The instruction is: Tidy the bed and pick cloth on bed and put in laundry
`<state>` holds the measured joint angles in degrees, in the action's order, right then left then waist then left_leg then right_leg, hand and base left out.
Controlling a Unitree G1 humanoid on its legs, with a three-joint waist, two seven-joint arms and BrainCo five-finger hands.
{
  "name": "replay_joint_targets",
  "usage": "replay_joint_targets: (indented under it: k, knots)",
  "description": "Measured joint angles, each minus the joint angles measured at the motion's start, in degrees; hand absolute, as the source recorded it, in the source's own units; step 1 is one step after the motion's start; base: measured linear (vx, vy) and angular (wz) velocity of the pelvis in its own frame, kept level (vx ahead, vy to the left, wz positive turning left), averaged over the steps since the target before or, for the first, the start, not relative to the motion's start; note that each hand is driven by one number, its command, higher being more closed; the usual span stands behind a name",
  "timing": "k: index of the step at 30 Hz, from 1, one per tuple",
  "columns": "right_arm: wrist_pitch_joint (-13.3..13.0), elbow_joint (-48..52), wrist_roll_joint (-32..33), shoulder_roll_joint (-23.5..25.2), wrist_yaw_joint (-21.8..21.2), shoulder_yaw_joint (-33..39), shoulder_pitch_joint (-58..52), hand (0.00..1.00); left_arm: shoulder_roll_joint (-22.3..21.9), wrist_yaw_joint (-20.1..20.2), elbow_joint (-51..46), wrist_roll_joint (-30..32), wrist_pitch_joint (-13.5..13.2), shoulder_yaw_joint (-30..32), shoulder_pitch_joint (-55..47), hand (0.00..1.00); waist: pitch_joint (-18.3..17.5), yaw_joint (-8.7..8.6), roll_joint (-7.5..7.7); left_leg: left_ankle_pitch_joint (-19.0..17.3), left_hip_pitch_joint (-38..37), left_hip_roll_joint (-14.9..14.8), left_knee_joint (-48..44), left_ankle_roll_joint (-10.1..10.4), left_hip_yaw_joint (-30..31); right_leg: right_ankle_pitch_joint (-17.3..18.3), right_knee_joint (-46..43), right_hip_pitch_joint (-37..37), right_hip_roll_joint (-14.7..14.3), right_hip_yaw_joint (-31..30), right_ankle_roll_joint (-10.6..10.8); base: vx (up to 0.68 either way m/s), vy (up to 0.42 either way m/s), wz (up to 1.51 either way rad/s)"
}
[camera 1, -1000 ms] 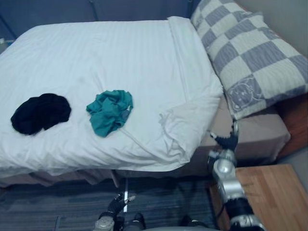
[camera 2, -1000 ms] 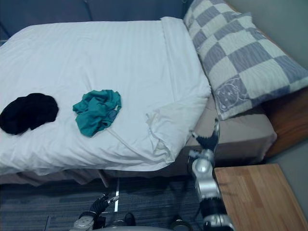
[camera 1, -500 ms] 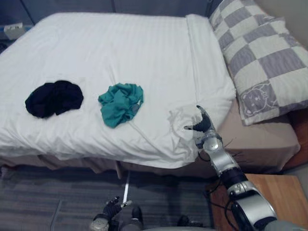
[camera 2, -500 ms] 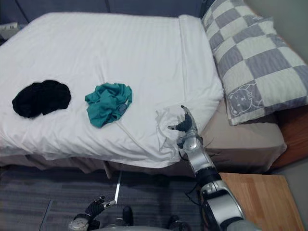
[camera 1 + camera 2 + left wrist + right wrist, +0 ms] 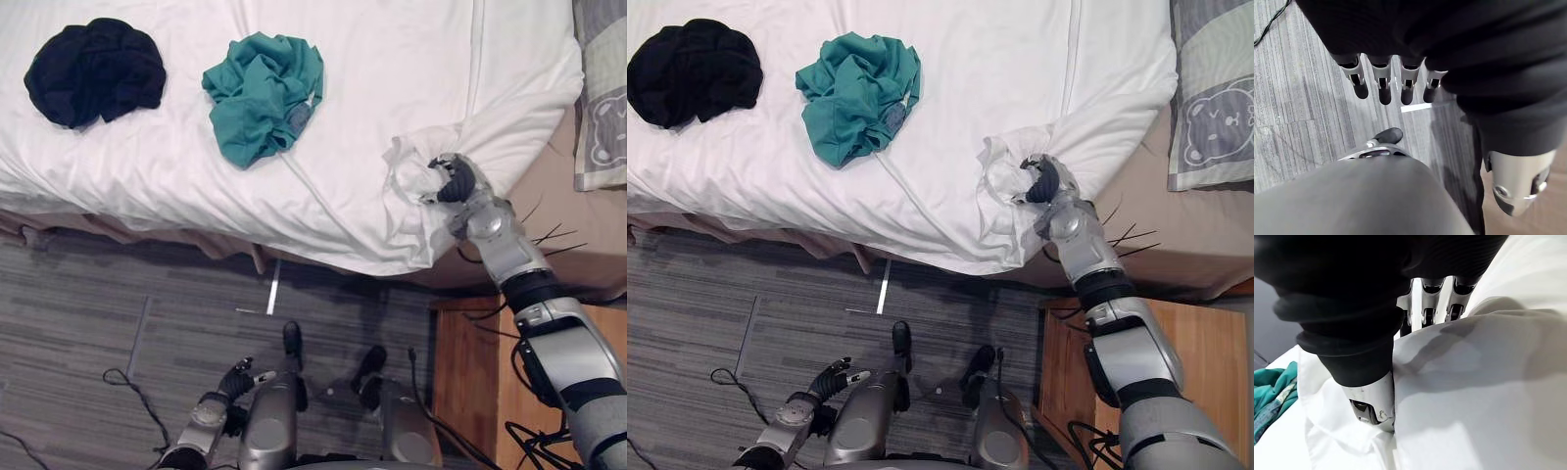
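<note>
A crumpled teal cloth [image 5: 263,93] and a black cloth [image 5: 95,59] lie apart on the white duvet [image 5: 392,59]. My right hand [image 5: 456,181] is at the duvet's rumpled near corner, by the bed's edge. In the right wrist view its thumb [image 5: 1371,401] and fingers [image 5: 1427,298] pinch a fold of the white duvet [image 5: 1474,382]; a bit of the teal cloth [image 5: 1271,391] shows beyond. My left hand [image 5: 235,377] hangs low over the floor, fingers [image 5: 1383,85] relaxed and holding nothing.
A checked pillow [image 5: 602,108] lies on the bare tan mattress [image 5: 558,235] to the right of the duvet. A wooden nightstand [image 5: 1068,362] stands beside the bed at lower right. Grey striped carpet [image 5: 118,294] runs along the bed's near side.
The camera has tipped down toward the bed edge and floor. My right hand moved from beside the mattress to the duvet's corner and closed on it. The cloths lie as before.
</note>
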<state>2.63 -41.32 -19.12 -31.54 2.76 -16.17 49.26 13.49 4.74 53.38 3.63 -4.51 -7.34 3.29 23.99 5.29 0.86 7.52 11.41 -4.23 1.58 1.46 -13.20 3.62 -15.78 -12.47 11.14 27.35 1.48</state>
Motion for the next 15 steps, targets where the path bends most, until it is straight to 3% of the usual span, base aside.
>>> replay_joint_targets:
  k: [4, 10, 11, 14, 15]
  knots:
    - [0.76, 1.19, 2.59, -1.24, -1.40, 0.62, -1.57, 1.00, 0.10, 0.28, -0.06, -0.85, -1.44, -0.60, 0.39, 0.00, 0.07, -0.26, -0.06, 0.02, -0.33, -0.39, -0.43, 0.02, -0.40, 0.09, -0.09, 0.09, -0.38, -1.31, -0.14, 0.06, -0.028, -0.05]
    - [1.54, 4.49, 10.58, -1.33, -0.98, 10.27, -14.79, 1.00, 0.36, 1.55, -0.99, -0.85, -2.04, -1.53, 0.22, 0.00, -0.11, -1.28, 0.36, -0.19, -4.82, -0.48, -0.07, 0.21, -1.03, 0.14, 2.16, 5.42, -1.17, -2.45, -0.04, 0.07, 0.003, 0.07]
    - [1.22, 4.33, 13.13, -0.33, 0.33, 13.93, -18.25, 0.00, 0.24, 1.66, -1.26, -0.73, -2.13, -1.53, 0.12, 0.00, -0.29, -1.40, 0.57, -0.25, -6.08, -0.50, 0.38, 0.23, -1.38, 0.17, 2.73, 6.60, -1.29, -2.68, 0.04, 0.01, 0.011, -0.10]
    - [0.81, 2.89, 17.51, 3.14, 2.37, 20.92, -22.47, 0.00, 0.24, 2.25, -1.16, -0.71, -1.90, -1.40, -0.62, 0.00, -1.50, -1.42, 1.35, -0.41, -8.53, -0.66, 1.71, 0.45, -2.79, -0.05, 3.93, 8.16, -1.73, -3.93, 0.40, 0.02, 0.012, -0.23]
    - [0.66, 1.04, 20.72, 5.57, 3.48, 25.31, -24.94, 0.00, 0.15, 2.63, -1.07, -0.69, -1.39, -1.30, -1.57, 0.00, -3.72, -1.54, 1.93, -0.40, -10.01, -0.57, 2.93, 0.46, -3.89, -0.15, 4.93, 9.13, -2.09, -4.38, 0.57, 0.06, 0.009, -0.28]
